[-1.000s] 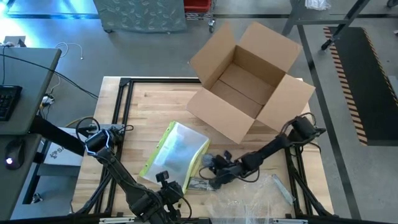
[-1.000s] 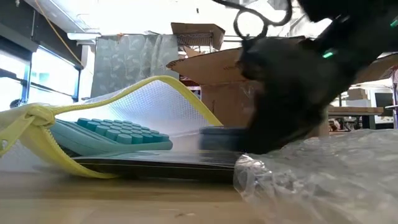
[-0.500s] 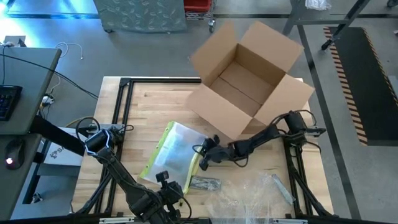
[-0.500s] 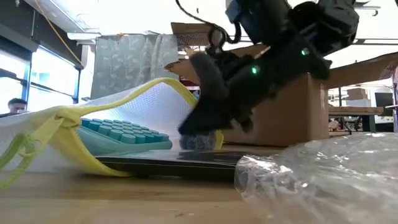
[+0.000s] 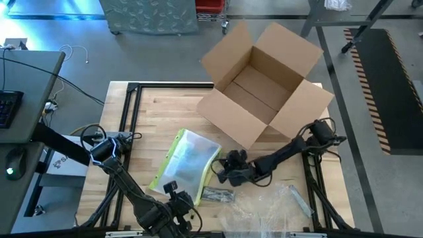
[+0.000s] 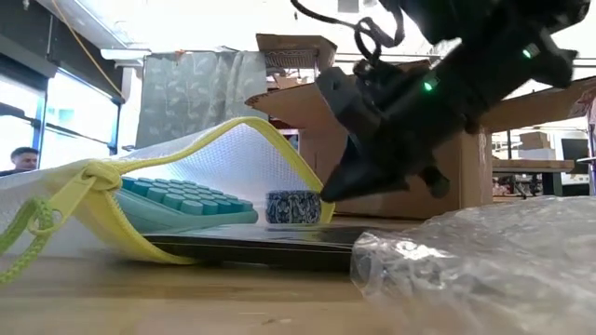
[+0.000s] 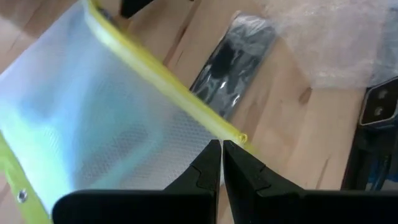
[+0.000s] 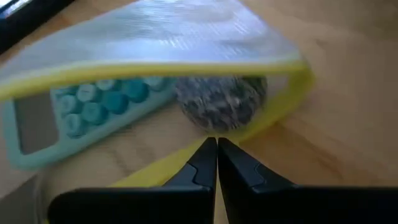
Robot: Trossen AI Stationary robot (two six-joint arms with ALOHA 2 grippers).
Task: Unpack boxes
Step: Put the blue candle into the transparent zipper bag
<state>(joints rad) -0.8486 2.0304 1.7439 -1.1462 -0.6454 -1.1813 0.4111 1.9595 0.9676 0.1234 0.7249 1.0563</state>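
1. Box (image 5: 264, 82): the brown carton stands open at the far edge of the table (image 5: 165, 112), flaps spread outward and its mouth tipped toward me. As far as the high view shows, its inside is bare, so I judge the emptying nearly done.
2. Pouch (image 5: 188, 165): a clear zip sleeve with a yellow edge lies flat near the table's middle, well in front of the box. Its open mouth faces my right arm, which suits feeding loose items in from that side.
3. Pouch contents: the right wrist view shows a teal calculator (image 8: 68, 115) and a small patterned roll (image 8: 221, 102) just inside the yellow rim; the low view shows the same roll (image 6: 293, 207) standing upright beside the calculator.
4. Right gripper (image 5: 228, 168): my fingers are pressed together and carry nothing. The tip sits low at the pouch mouth, pointed at the roll but apart from it; closed fingers make a narrow probe, good for nudging.
5. Left gripper (image 7: 222, 163): also closed and empty, poised above the pouch's near yellow edge. My left arm is folded at the table's near side, where it can pin the sleeve if needed.
6. Dark packet (image 5: 217, 195): a flat, glossy wrapped item lies on the wood just beside the pouch.
7. Film (image 5: 261, 211): crinkled clear plastic sits at the near edge, beside the packet, kept out of the working area.
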